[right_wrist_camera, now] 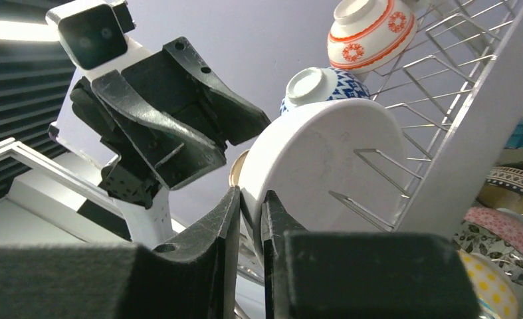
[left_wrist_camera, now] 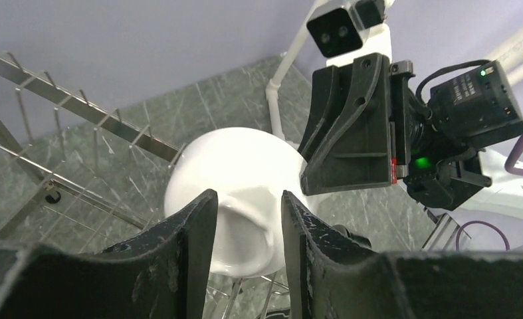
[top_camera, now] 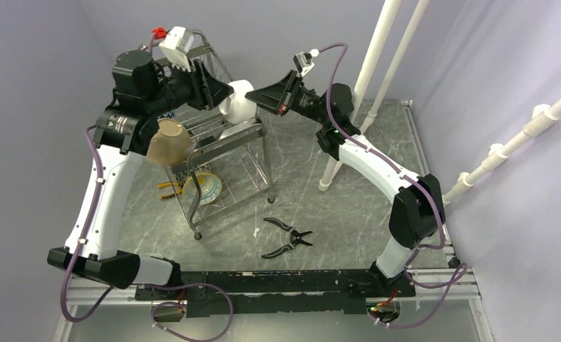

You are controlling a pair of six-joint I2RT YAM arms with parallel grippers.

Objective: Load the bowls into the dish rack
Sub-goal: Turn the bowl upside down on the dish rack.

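**Gripping one bowl from both sides at the rack's top tier**

Both arms hold the round, plain white ceramic bowl (top_camera: 238, 100) on edge. The right gripper (right_wrist_camera: 252, 206) pinches its rim in the narrow slot between nearly closed fingers. Facing it, the left gripper (left_wrist_camera: 245, 212) clamps the bowl's opposite side, jaws part-spread. Just beyond the right jaws stands the shiny steel wire dish rack (right_wrist_camera: 458, 146), its prongs crossing the bowl's face. Higher up sit a red-patterned bowl (right_wrist_camera: 368, 33) and a blue-white zigzag bowl (right_wrist_camera: 315, 86).

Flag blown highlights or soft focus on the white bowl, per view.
Top external: white bowl clipped, no surface detail. Left wrist: mostly blown out too, only its shadowed part reads. Right wrist: well exposed, scuffs visible; right hand soft.
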